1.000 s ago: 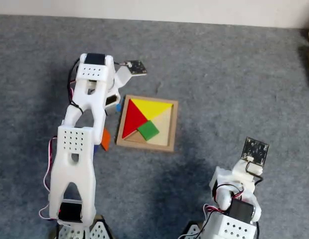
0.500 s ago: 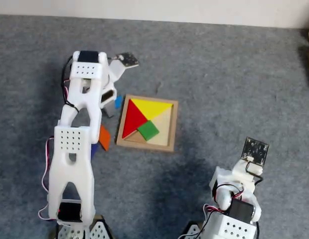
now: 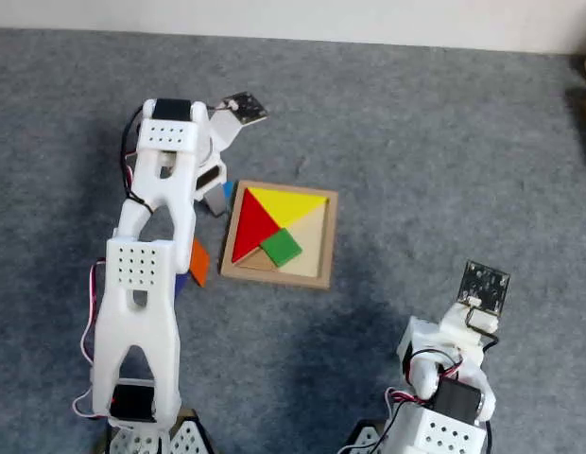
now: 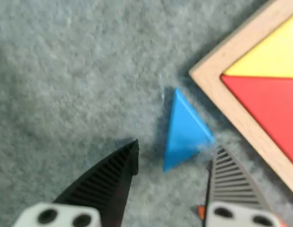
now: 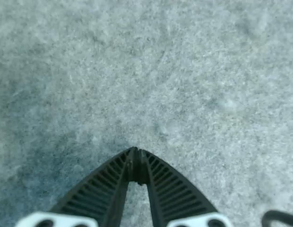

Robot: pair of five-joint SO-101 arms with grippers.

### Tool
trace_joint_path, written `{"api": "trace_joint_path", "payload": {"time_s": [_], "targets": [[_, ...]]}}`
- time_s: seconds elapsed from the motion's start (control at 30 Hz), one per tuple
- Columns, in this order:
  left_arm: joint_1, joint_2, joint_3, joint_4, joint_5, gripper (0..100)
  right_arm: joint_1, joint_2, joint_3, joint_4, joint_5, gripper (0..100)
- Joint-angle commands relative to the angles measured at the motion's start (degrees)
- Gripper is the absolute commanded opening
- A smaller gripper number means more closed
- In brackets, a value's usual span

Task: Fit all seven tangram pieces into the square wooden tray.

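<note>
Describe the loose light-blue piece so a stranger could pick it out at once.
Start at the square wooden tray on the grey carpet. Just outside one of its corners, a small blue triangle lies on the carpet, framed by the open left claw. Unlike the bigger red triangle and yellow triangle, it sits outside the tray; the orange piece lies farther along that side.

Small blue triangular piece (image 4: 184, 130) flat on grey carpeted bench (image 4: 66, 56), between the left jaws' tips, nearer the tray-side jaw. Square wooden tray (image 4: 241, 115): corner just beyond that jaw, apart from piece. Inside tray, red triangle (image 4: 264, 104) abuts yellow triangle (image 4: 274, 56).
</note>
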Motion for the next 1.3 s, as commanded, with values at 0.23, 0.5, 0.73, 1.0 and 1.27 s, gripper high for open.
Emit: {"api": "trace_joint_path", "payload": {"time_s": [0.23, 0.5, 0.73, 1.0, 1.27], "targets": [[3.65, -0.4, -2.59, -1.14, 0.88, 23, 0.48, -0.57, 6.64, -1.1, 0.44, 0.5], [5.49, -0.22, -2.33, -1.23, 0.88, 23, 0.48, -0.57, 6.64, -1.1, 0.44, 0.5], [7.08, -0.22, -2.33, -1.23, 0.88, 23, 0.48, -0.57, 6.64, -1.1, 0.44, 0.5], [5.85, 3.3, -1.27, -0.79, 0.62, 17, 0.48, -0.57, 6.64, -1.1, 0.44, 0.5], [5.93, 4.26, -3.56, 0.79, 0.79, 4, 0.48, -0.57, 6.64, -1.1, 0.53, 0.5]]}}
